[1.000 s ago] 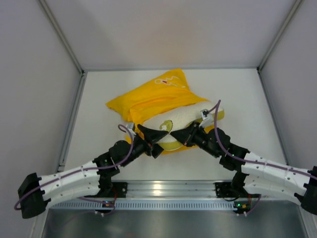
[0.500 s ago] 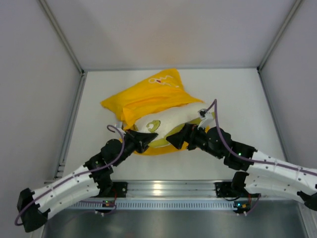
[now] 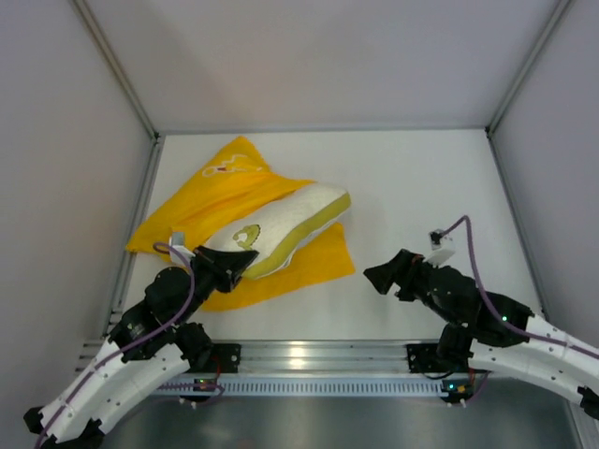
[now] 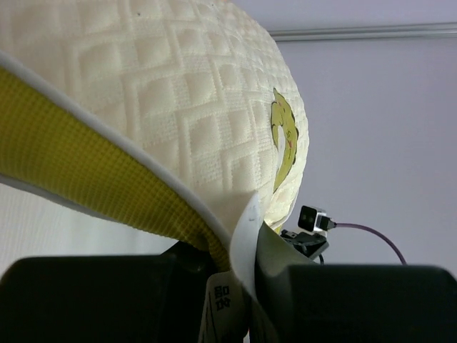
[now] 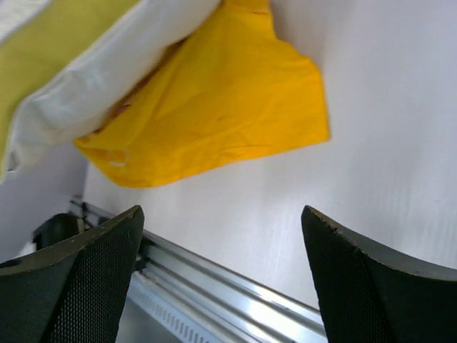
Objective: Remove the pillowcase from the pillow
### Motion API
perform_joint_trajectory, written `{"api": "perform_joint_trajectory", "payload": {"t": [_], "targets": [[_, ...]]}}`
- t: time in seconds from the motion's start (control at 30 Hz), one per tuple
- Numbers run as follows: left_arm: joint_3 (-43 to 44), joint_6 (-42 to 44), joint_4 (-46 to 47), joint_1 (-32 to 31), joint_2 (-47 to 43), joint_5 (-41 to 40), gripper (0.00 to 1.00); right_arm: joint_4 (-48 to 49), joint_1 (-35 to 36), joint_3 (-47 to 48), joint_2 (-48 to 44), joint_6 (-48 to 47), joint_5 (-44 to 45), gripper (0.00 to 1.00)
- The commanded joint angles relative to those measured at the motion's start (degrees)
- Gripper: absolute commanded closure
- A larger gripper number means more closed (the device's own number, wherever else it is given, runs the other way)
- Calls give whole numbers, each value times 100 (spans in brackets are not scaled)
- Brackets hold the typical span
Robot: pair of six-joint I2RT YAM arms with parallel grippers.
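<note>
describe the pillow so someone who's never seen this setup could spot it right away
Look at the left half of the white table, where a bright yellow pillowcase lies spread out. The pillow sits over it, one end pinched in the left gripper. It is the thick quilted cream cushion with a yellow-green side band, not the thin cloth beneath.

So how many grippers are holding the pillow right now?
1: the left gripper, shut on the pillow's near-left end. The right gripper is open, apart from it over the table.
</note>
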Motion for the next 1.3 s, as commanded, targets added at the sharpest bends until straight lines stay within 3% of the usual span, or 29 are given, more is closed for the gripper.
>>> {"api": "perform_joint_trajectory", "payload": {"t": [0.0, 0.1, 0.2, 0.3, 0.33, 0.43, 0.67, 0.83, 1.0, 1.27], "targets": [[387, 121, -193, 44, -72, -246, 100, -396, 48, 46, 908, 12, 576, 14], [440, 121, -237, 44, -107, -175, 100, 313, 21, 65, 1560, -628, 718, 16], [440, 77, -237, 44, -160, -88, 100, 1736, -311, -286, 1684, -1218, 359, 19], [501, 24, -237, 44, -212, 0, 100, 3055, -1487, -700, 1850, -1177, -1115, 23], [545, 50, -237, 44, -195, 18, 100, 3276, -2143, -735, 2225, -1132, -2007, 23], [852, 147, -229, 44, -64, 106, 100, 3664, -2684, -534, 3086, -1166, -2856, 26], [1564, 253, -71, 44, 323, 343, 100, 5016, -2870, -261, 3942, -1896, -4167, 26], [1864, 323, -53, 44, 376, 370, 100, 6753, -3405, -594, 4231, -1572, -5247, 20], [1916, 261, -62, 44, 385, 414, 100, 7065, -3573, -349, 4724, -1509, -5566, 20], [2075, 209, 8, 44, 446, 527, 100, 8796, -3758, -357, 5849, -895, -6120, 23]]}}
